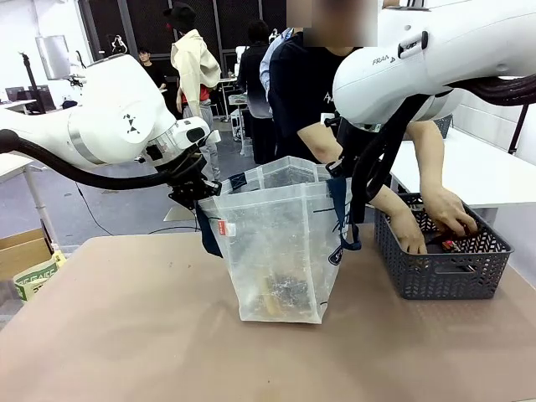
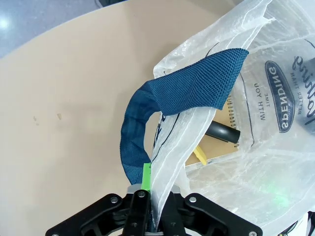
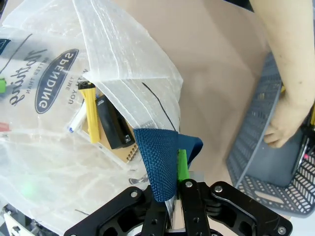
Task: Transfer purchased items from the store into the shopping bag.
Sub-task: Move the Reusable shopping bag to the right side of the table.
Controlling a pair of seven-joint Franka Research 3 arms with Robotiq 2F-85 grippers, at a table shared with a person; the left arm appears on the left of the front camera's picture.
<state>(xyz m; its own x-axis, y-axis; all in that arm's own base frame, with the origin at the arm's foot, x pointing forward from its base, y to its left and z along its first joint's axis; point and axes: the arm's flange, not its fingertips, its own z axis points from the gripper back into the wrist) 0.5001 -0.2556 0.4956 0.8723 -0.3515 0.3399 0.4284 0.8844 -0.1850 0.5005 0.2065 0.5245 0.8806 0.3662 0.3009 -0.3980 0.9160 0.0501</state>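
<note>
The translucent white shopping bag (image 1: 280, 243) stands upright at the table's middle, held open from both sides. My left gripper (image 1: 198, 194) is shut on its left rim by the navy handle (image 2: 184, 93); my right gripper (image 1: 339, 172) is shut on the right rim and strap (image 3: 158, 162). Inside the bag lie purchased items: a brown spiral notebook (image 2: 221, 140), a black cylinder (image 2: 221, 132), a yellow piece (image 3: 91, 118) and a dark block (image 3: 114, 125). The person's hands (image 1: 448, 209) reach into the dark grey basket (image 1: 440, 251), where more goods lie.
The basket stands at the table's right edge, close to my right arm. The person leans over the far side. A cardboard box and a green-printed pack (image 1: 33, 276) sit beyond the left table edge. The near tabletop (image 1: 126, 335) is bare brown.
</note>
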